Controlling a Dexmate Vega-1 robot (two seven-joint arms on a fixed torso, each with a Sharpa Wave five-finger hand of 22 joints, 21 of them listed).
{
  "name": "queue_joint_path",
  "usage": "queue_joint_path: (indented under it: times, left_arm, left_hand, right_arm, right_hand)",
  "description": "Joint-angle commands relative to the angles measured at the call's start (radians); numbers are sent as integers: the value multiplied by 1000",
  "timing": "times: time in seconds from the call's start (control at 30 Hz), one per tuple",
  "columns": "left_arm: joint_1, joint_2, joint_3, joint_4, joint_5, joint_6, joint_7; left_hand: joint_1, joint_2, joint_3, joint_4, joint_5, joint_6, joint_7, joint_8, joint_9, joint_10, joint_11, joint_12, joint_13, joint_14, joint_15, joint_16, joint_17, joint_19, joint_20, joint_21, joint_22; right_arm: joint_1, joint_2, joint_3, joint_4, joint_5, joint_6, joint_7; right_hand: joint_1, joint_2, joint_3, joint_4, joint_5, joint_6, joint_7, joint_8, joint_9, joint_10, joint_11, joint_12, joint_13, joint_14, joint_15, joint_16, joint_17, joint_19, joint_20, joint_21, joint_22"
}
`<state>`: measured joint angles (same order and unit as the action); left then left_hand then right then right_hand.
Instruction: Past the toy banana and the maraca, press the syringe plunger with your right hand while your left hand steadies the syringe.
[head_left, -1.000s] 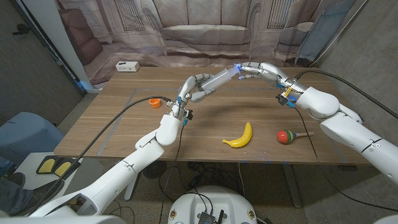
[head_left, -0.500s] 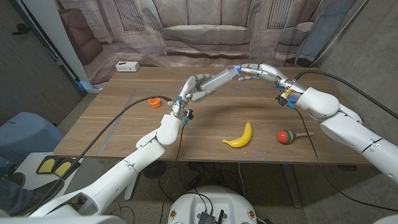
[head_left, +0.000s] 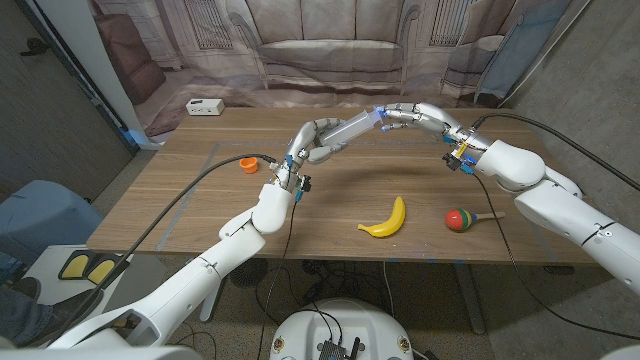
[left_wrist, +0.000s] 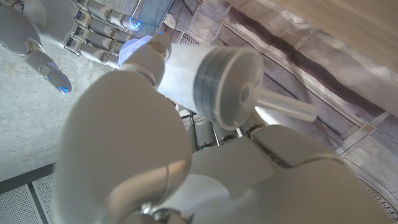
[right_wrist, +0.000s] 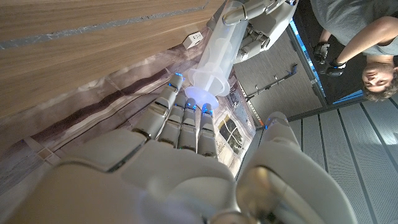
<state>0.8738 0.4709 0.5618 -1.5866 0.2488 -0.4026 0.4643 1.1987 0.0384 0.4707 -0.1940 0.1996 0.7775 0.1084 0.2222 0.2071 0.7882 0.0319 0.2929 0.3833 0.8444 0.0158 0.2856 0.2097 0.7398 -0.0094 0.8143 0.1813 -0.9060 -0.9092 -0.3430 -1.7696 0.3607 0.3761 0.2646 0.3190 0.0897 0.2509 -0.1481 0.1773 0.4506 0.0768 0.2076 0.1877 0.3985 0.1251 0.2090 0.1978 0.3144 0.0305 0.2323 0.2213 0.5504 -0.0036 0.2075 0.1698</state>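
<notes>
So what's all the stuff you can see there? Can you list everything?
syringe: one, clear, held up over the table's far side
banana: one, yellow, near front edge
maraca: one, red and green, right of the banana
cup: one, orange, left side of the table
box: one, white, far left corner
table: one, wooden
person: one, off to the side of the table
left hand: grips the syringe
right hand: fingers at the plunger end
</notes>
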Motion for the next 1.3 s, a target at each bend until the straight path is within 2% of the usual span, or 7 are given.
queue_joint_path:
  times: [0.03,0.57,1.3]
  left_arm:
    - [3,4,-3,-7,1,2,-1]
    - [4,10,-5,-17,4,3,-9]
    - [8,12,-6,-15,6,-15,-8]
  left_hand:
    - [-5,65,40,38,6,44,-32,6,5,75,-70,3,4,133,-151,4,3,16,-16,10,4]
    - [-5,66,42,35,6,44,-32,4,5,75,-67,0,6,132,-153,3,4,12,-15,15,3]
    - [-5,66,44,32,6,41,-30,-1,6,75,-65,-7,8,129,-154,3,6,7,-14,21,3]
  right_arm:
    - [3,0,-6,0,5,-5,8]
    - [-4,-4,-8,-11,5,-5,12]
    - [-39,-13,27,-30,-4,3,-36]
  right_hand:
    - [9,-3,0,5,-1,9,2,5,3,12,3,5,1,14,-2,6,3,12,-1,-1,5]
    - [8,-3,-3,7,-1,15,4,4,3,20,3,6,2,18,-2,7,5,18,-1,0,5]
    - [8,-3,-5,9,-1,1,-1,-4,3,7,2,-1,2,9,0,3,7,13,2,-4,6]
